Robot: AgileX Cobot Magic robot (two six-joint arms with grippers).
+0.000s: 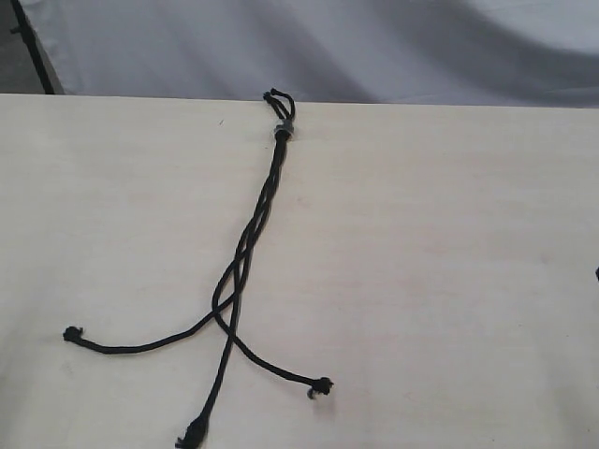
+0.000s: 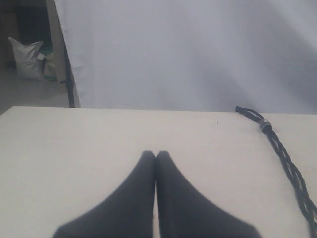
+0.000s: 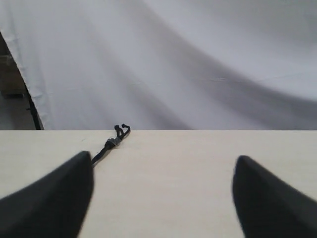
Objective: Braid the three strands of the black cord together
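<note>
The black cord [image 1: 267, 201] lies on the pale table, its grey band [image 1: 284, 131] and short loops at the far edge. Below the band the three strands run twisted together, then part: one ends at the left knot [image 1: 71, 333], one at the near knot [image 1: 193, 432], one at the right knot [image 1: 322, 384]. Neither gripper shows in the exterior view. My left gripper [image 2: 155, 154] is shut with nothing in it; the braided cord [image 2: 290, 168] lies off to its side. My right gripper [image 3: 163, 166] is open and empty, with the band [image 3: 112, 142] beyond one finger.
A grey-white cloth backdrop [image 1: 328, 47] hangs behind the table's far edge [image 1: 421, 103]. A dark stand pole [image 1: 33, 47] is at the back left. A white bag [image 2: 27, 57] sits on the floor past the table.
</note>
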